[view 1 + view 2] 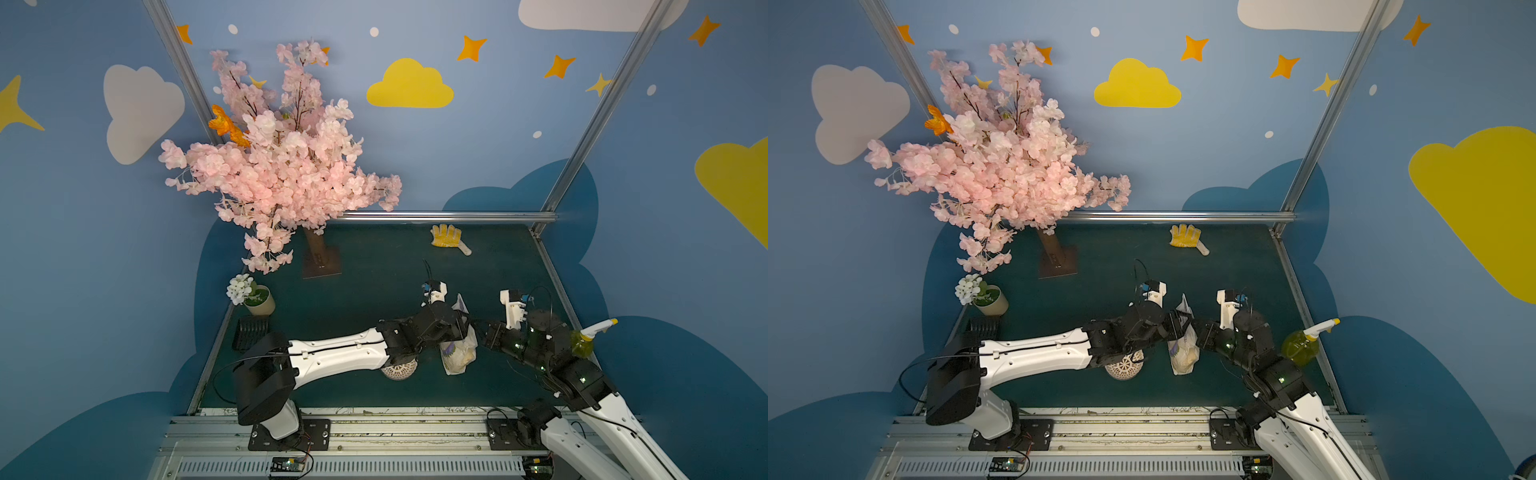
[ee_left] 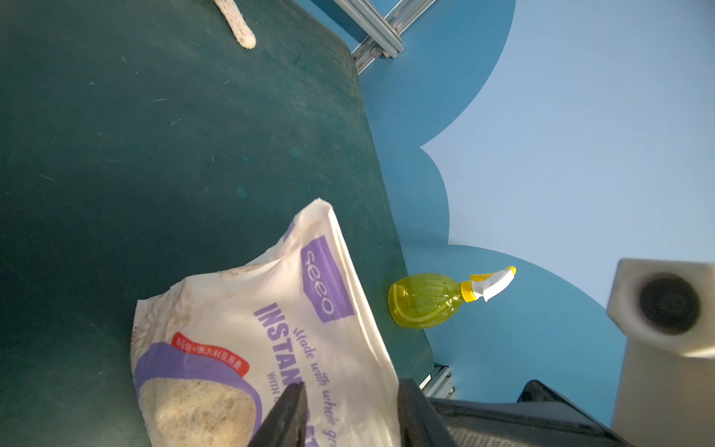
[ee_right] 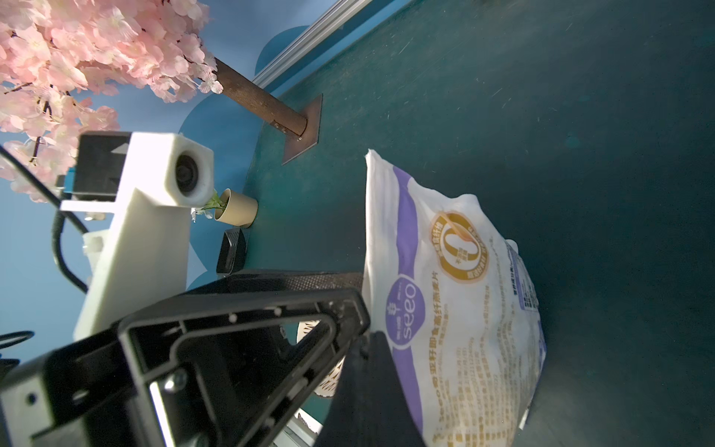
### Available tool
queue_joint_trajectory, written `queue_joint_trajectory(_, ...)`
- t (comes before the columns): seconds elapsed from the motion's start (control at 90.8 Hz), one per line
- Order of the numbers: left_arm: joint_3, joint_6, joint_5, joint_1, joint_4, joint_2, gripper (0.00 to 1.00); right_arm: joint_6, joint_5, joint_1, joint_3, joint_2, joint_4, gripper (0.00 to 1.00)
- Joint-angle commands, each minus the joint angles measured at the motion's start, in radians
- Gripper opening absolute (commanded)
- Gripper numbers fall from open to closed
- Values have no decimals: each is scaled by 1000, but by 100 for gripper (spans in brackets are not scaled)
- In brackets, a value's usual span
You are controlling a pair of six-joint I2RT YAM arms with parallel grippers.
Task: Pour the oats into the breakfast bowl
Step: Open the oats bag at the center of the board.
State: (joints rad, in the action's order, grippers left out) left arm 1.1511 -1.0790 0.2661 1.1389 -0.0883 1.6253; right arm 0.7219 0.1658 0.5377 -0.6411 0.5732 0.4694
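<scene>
The oats (image 1: 457, 358) are sitting low in their crinkly white-and-purple bag, which is being held upright over the middle of the table (image 1: 374, 266). Whether its bottom is touching the surface cannot be told. The left gripper (image 2: 350, 416) is reaching in from the left. Its jaws are standing partly apart at the bag's printed upper half, not yet closed on it. The right gripper (image 3: 367, 387) is meeting the bag from the opposite side, with its jaws closed tight and pinching the top edge. The breakfast bowl (image 1: 400, 371) is resting on the table just beside the bag, half hidden under the left arm in both top views. A yellow glove (image 1: 446, 237) is lying near the far edge, well apart. A yellow spray bottle (image 1: 582, 343) is standing at the right edge.
</scene>
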Motion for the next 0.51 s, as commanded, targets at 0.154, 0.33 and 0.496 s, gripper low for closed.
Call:
queue_joint_trajectory(0.154, 32, 8, 11, -7, 22, 32, 41, -5, -9, -1, 5, -22, 11, 0)
queue_joint_trajectory(0.33, 30, 8, 15, -7, 41, 33, 39, -4, -30, 0, 1, -28, 18, 0)
queue_joint_trajectory(0.496, 20, 8, 23, -7, 55, 29, 37, -2, -53, -1, 0, -34, 23, 0)
